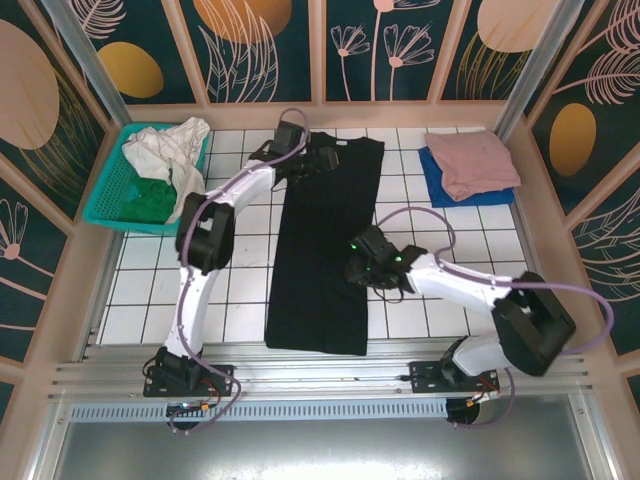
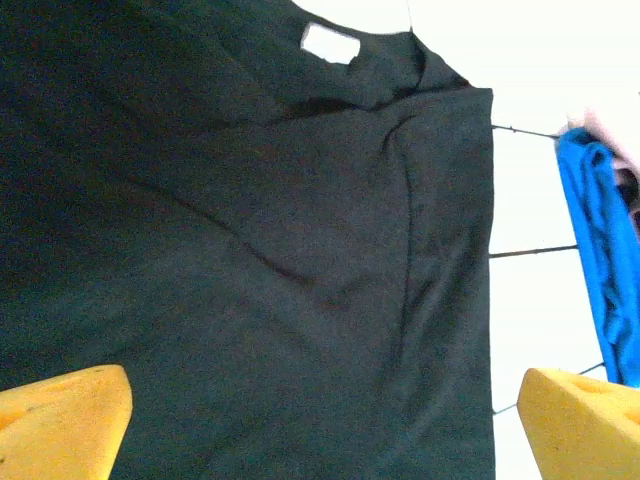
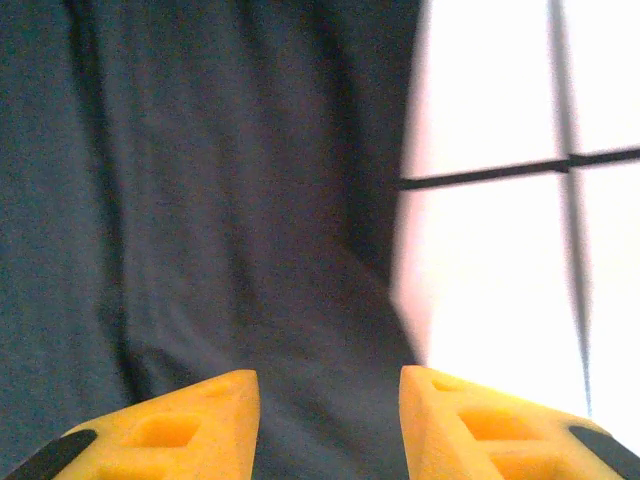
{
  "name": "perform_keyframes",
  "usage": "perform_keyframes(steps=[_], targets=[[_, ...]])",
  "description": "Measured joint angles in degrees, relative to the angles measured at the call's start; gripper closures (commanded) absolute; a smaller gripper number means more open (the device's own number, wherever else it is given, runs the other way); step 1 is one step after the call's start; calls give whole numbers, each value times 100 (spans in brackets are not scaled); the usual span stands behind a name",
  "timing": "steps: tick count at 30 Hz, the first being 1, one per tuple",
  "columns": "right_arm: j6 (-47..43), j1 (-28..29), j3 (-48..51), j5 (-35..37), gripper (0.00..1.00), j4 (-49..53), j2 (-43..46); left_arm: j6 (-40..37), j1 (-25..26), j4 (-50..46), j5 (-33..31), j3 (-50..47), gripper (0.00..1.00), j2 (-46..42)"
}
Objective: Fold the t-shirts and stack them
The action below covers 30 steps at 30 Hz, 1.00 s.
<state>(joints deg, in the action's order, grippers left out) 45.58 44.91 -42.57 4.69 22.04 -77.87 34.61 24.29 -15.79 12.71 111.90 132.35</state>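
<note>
Black t-shirt (image 1: 318,270), laid as a long narrow strip down the middle of the tiled counter (image 1: 420,300), hem nearest the arm bases, collar farthest.

Near: the hem end lies flat and untouched.

Middle: your right pincer (image 3: 330,420) hangs over the strip's right long edge. Its jaws are moderately apart and hold nothing, with one finger over cloth and the other over the boundary with bare tile.

Far: your left pincer (image 2: 320,430) hovers above the collar end with the jaws spread wide and nothing in them. The white neck label (image 2: 330,42) marks the neckline just beyond.

Farthest: a folded pink t-shirt (image 1: 478,160) rests on a blue t-shirt (image 1: 436,185) at the far right, well apart from the strip. A teal basket (image 1: 110,195) of loose cloth sits at the far left.

Handling: judge the cloth as light, limp and doubled. It will sag and drag rather than hold shape, and a shallow pinch may lift only the top layer. Take hold at an edge, pinching through all layers. The collar-end corners look the likeliest grip for carrying that end toward the hem.
</note>
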Motion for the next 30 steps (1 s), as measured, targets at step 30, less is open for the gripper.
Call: perform_keyframes(steps=[30], targets=[[1598, 2120, 883, -1088, 53, 1193, 898, 3550, 4247, -1259, -1408, -8841, 39, -7573]])
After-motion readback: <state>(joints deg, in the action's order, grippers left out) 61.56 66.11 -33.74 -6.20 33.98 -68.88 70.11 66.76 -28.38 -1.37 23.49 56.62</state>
